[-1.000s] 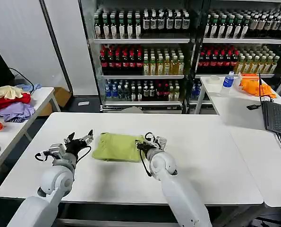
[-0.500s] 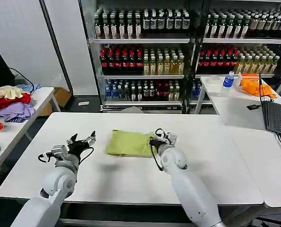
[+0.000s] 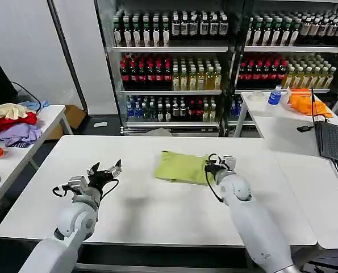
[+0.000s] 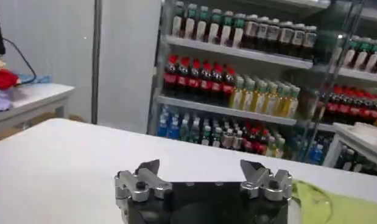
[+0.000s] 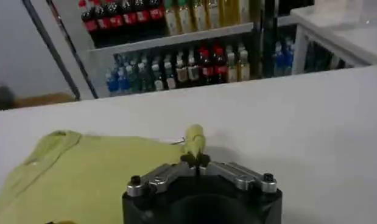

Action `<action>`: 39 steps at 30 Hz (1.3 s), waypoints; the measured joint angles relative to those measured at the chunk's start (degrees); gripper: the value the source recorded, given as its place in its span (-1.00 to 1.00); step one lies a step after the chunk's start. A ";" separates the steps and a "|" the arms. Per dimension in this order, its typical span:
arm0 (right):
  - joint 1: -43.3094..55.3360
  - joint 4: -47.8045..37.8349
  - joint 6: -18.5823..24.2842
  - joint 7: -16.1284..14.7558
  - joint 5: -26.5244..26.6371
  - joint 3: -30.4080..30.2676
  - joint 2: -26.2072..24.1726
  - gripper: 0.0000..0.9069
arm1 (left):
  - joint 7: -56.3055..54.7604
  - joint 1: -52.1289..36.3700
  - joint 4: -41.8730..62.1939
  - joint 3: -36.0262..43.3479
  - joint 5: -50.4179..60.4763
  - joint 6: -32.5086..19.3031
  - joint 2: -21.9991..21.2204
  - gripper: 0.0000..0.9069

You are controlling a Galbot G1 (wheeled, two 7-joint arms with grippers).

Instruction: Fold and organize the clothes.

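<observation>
The folded lime T-shirt [image 3: 182, 168] lies near the middle of the white surface [image 3: 157, 205], toward its far edge, with a pinch of its hem clenched in the right tool [image 3: 217, 167]. The left tool [image 3: 105, 172] is held released above the surface nearer the left edge. If the shirt is to be dragged, it is best kept low and flat so that the folds are not undone.

T-shirt [image 5: 84, 176] print hidden; laptop [image 3: 334, 142] cut by edge.

Right pincer [image 3: 214, 167] pinched closed; left pincer [image 3: 108, 170] spread wide, idle.
</observation>
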 measured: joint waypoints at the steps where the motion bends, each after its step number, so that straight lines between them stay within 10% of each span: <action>1: -0.30 0.30 0.67 -0.43 -0.94 0.14 -0.28 1.00 | 0.11 -0.05 0.00 0.13 0.13 0.00 0.00 1.00; 23: -17.36 17.90 19.32 -3.89 -16.98 6.70 -4.97 1.00 | 7.10 2.60 -2.05 0.75 8.53 -5.33 2.66 1.00; 39: -34.62 31.41 23.11 -4.29 -20.47 18.85 -5.35 1.00 | 11.33 4.44 -3.57 0.81 14.32 -10.56 1.79 1.00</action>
